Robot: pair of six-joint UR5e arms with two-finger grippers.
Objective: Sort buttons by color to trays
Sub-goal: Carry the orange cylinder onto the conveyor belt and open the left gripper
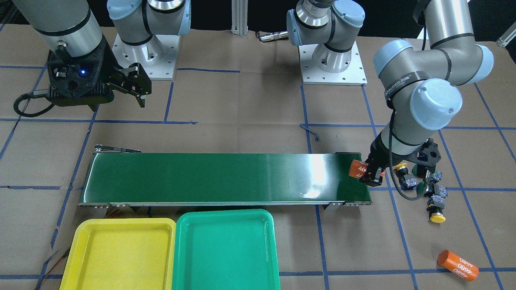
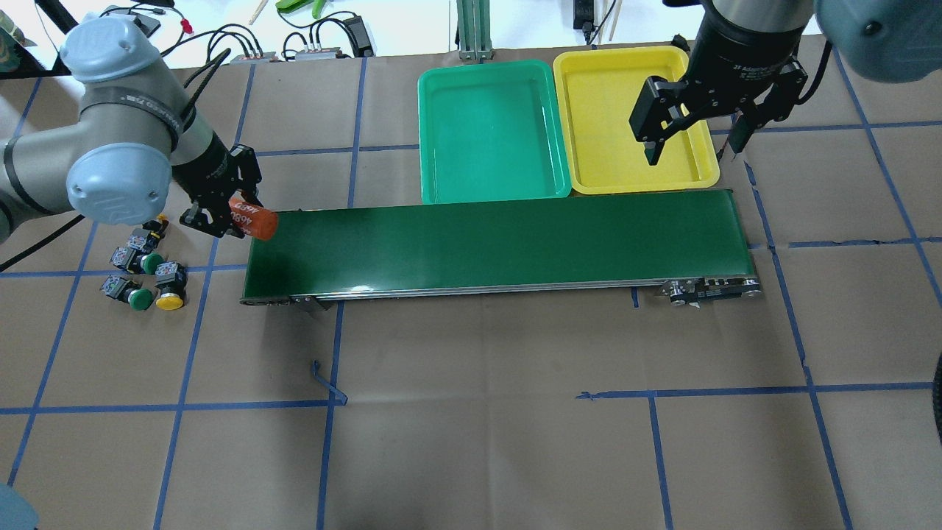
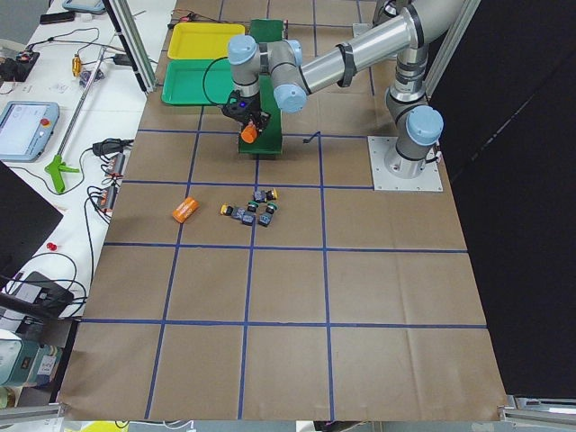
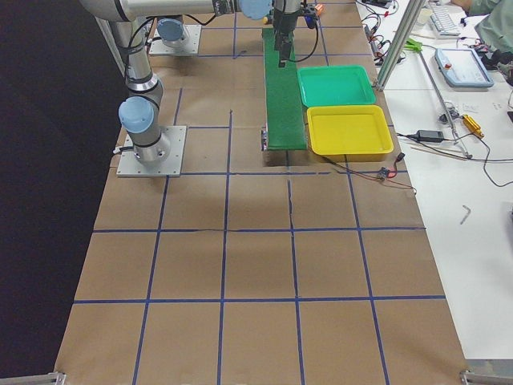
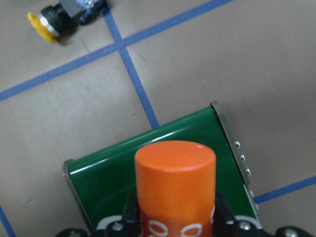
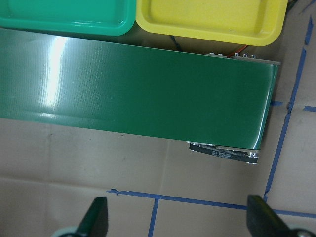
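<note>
My left gripper (image 2: 228, 210) is shut on an orange cylinder marked 4680 (image 2: 254, 217), held over the left end of the conveyor belt (image 2: 500, 243). In the left wrist view the cylinder (image 5: 175, 187) sits between the fingers. Two green buttons (image 2: 151, 263) (image 2: 140, 297) and a yellow button (image 2: 170, 300) lie on the table beside that arm. A second yellow button (image 2: 156, 223) is partly hidden by it. My right gripper (image 2: 695, 143) is open and empty over the conveyor belt. The green tray (image 2: 486, 132) is beside the yellow tray.
A second orange cylinder (image 1: 457, 265) lies on the table beyond the buttons. The long dark green conveyor belt (image 1: 221, 177) lies between the arm bases and the trays. Cables and tools lie past the table's far edge.
</note>
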